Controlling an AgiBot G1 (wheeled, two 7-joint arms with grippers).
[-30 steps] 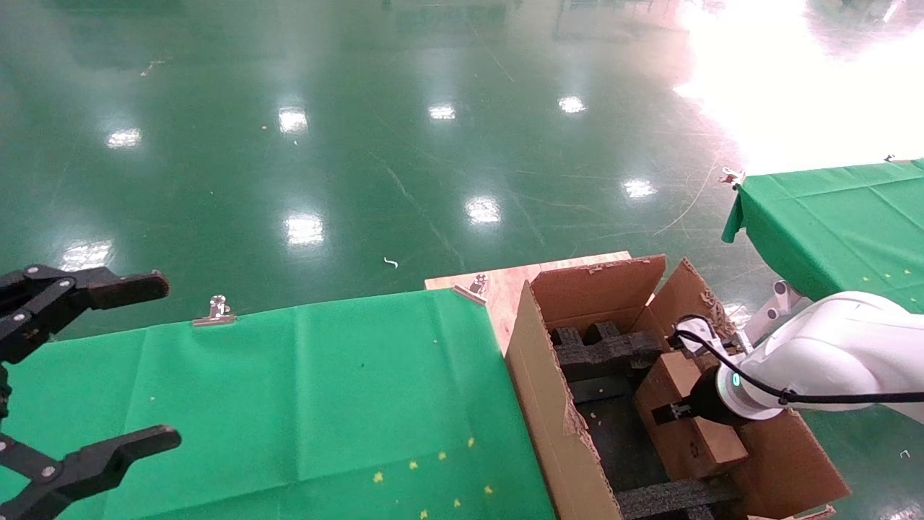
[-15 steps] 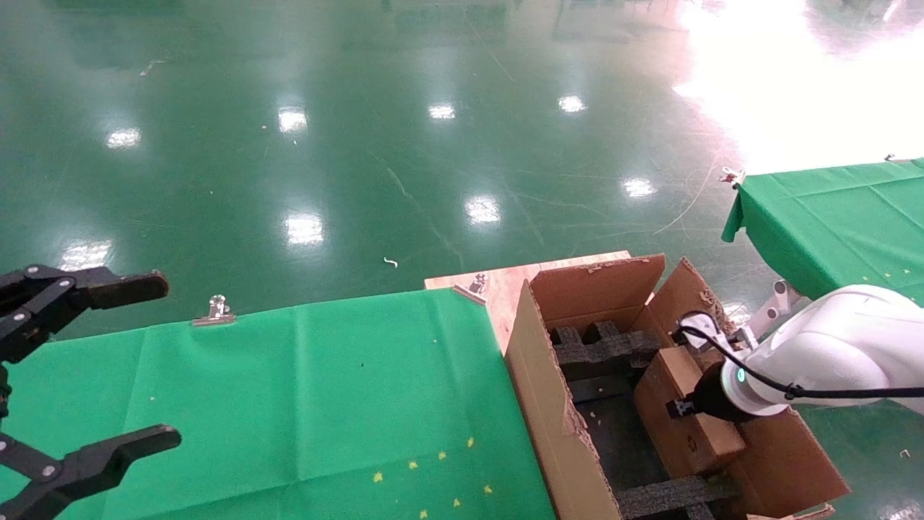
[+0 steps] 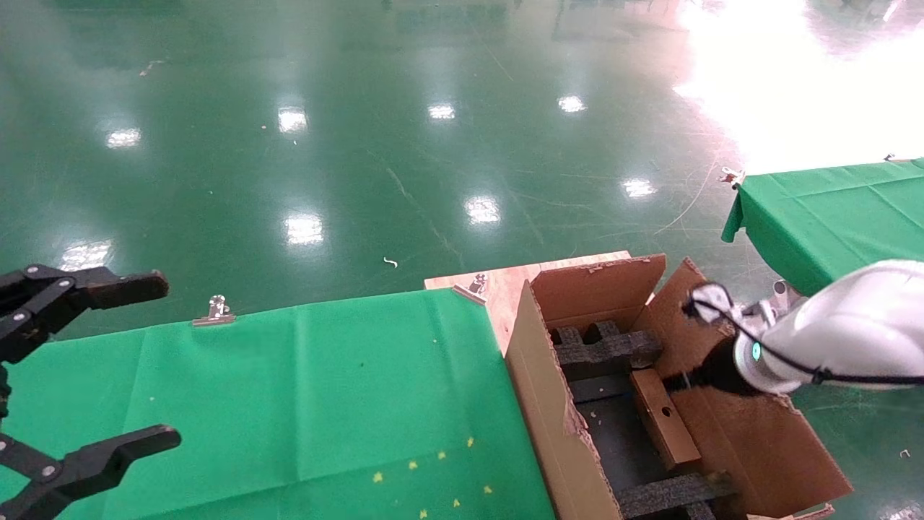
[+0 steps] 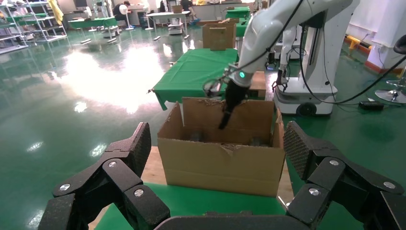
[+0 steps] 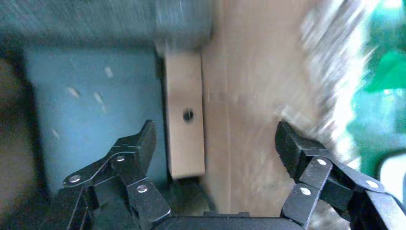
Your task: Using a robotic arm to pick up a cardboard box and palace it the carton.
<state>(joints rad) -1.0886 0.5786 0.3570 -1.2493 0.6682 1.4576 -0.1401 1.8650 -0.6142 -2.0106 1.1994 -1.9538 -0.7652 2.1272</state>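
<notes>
The small cardboard box (image 3: 664,419) stands on its long edge inside the large carton (image 3: 548,404), against the right-hand wall, between black foam inserts (image 3: 606,350). In the right wrist view the box (image 5: 186,120) shows its narrow side with a small black mark. My right gripper (image 3: 686,379) on the white arm hangs just above the box, open and empty (image 5: 215,132); the box lies near one finger, not between them. My left gripper (image 3: 162,360) is open and empty, parked over the green table's left end. The left wrist view (image 4: 216,132) shows the carton (image 4: 220,158) beyond it.
A green-clothed table (image 3: 325,390) adjoins the carton's left wall, held by metal clips (image 3: 215,310). The carton sits on a wooden board (image 3: 505,285). A second green table (image 3: 837,217) stands at the right. Another foam strip (image 3: 671,495) crosses the carton's near end.
My right gripper has let go of the cardboard box, opened and lifted back towards the right. The box has dropped lower into the carton onto its edge.
</notes>
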